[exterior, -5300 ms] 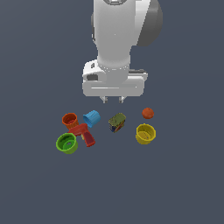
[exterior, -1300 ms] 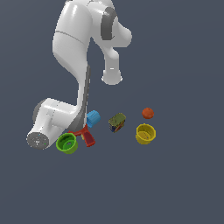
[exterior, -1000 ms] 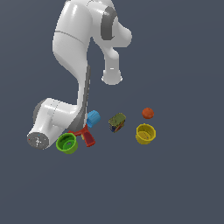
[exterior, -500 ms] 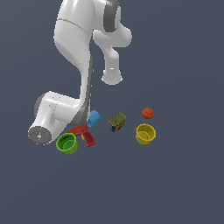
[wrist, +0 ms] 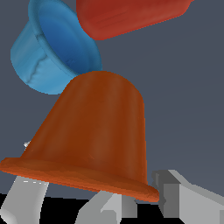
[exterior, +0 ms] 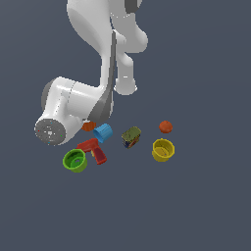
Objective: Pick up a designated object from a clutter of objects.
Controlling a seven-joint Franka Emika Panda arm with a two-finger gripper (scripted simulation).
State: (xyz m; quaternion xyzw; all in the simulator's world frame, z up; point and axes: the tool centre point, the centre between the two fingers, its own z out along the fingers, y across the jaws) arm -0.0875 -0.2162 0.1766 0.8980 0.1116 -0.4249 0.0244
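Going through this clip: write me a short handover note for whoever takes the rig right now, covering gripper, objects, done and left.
Gripper: fingers sit at the rim of the orange-red cup; they are shut on it.
Objects: the cup is mostly hidden behind the arm in the exterior view, beside the blue cup. Red drill toy, green cup, patterned block, orange ball and yellow cup lie nearby.
Done: cup is grasped and off the surface.
Left: keep lifting the cup clear.
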